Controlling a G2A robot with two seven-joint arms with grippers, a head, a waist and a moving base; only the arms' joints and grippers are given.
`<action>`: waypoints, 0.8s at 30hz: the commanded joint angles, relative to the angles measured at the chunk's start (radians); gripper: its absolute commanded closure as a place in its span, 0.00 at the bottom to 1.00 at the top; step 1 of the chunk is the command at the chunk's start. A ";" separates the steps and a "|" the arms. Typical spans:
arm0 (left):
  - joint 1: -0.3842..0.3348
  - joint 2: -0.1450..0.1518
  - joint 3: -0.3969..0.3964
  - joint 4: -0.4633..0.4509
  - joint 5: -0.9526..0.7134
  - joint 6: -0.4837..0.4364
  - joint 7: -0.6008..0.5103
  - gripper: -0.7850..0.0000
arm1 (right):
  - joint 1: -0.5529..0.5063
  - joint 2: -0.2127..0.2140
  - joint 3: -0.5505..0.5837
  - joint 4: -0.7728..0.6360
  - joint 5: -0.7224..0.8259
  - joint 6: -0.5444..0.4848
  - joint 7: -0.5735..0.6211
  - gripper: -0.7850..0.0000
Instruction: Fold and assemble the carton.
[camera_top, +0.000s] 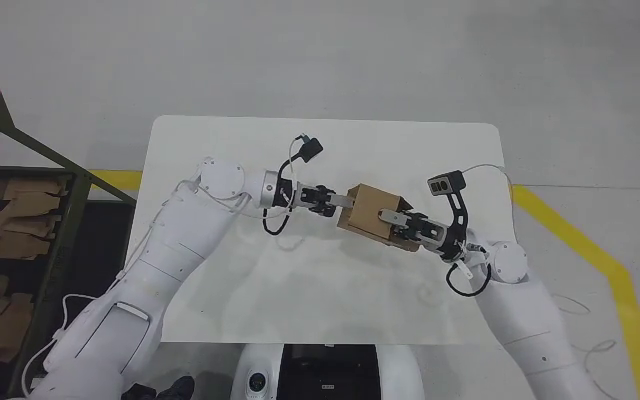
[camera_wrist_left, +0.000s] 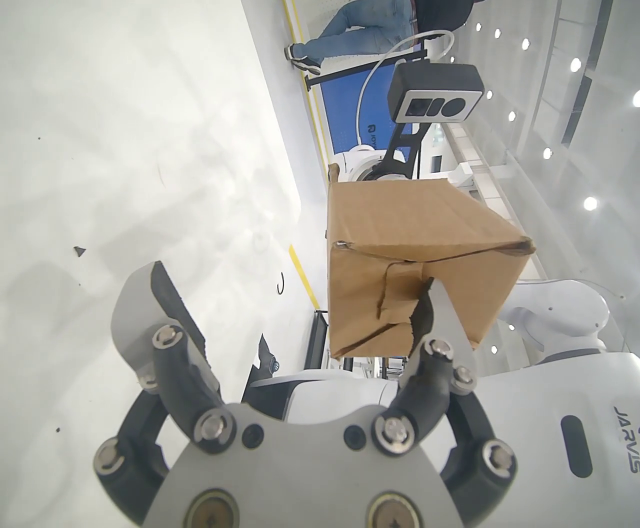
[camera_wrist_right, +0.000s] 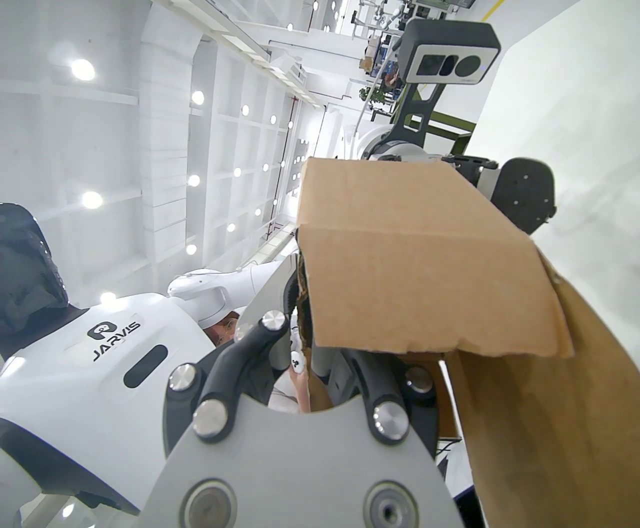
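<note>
Counter (camera_top: 230, 150) of plain white stands on a grey floor (camera_top: 400, 50) crossed by a yellow stripe (camera_top: 575, 240); near its middle the carton (camera_top: 372, 212) sits between both arms. From the left wrist, the left pincer (camera_wrist_left: 295, 277) is spread wide, one finger (camera_wrist_left: 442, 315) touching the carton's end. From the right wrist, the right pincer (camera_wrist_right: 320, 310) pinches a carton wall, with ceiling lights (camera_wrist_right: 82, 69) behind.
</note>
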 joint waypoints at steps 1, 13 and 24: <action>0.001 0.000 0.001 -0.002 0.000 0.000 -0.001 0.00 | 0.001 0.000 -0.001 0.003 0.010 0.001 0.007 1.00; 0.003 0.001 0.001 -0.019 -0.004 -0.002 -0.003 0.00 | 0.018 -0.004 -0.008 0.029 0.048 0.010 0.042 1.00; -0.009 -0.004 0.016 -0.020 -0.005 -0.006 -0.003 0.00 | 0.020 -0.006 -0.007 0.041 0.064 0.008 0.052 1.00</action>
